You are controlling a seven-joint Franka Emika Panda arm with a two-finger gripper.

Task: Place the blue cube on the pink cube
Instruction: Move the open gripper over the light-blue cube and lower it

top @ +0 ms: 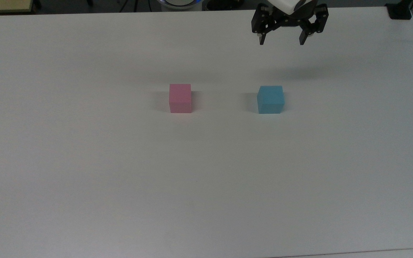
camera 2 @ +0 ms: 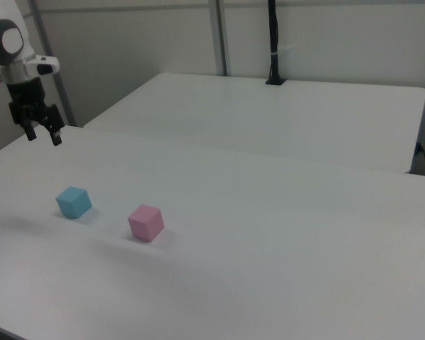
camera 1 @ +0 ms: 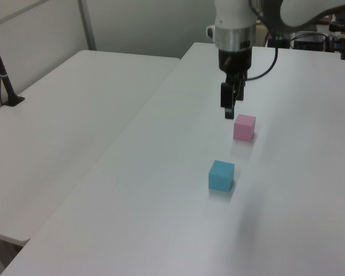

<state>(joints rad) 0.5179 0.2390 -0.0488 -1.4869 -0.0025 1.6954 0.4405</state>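
Note:
The blue cube rests on the white table. To the top view's left of it, well apart, sits the pink cube. My gripper hangs open in the air with nothing between its fingers. In the top view it is beyond the blue cube and slightly to the right, high above the table.
A second white table adjoins this one. A black post on a base stands on it. Another black base sits at the top view's far right table corner.

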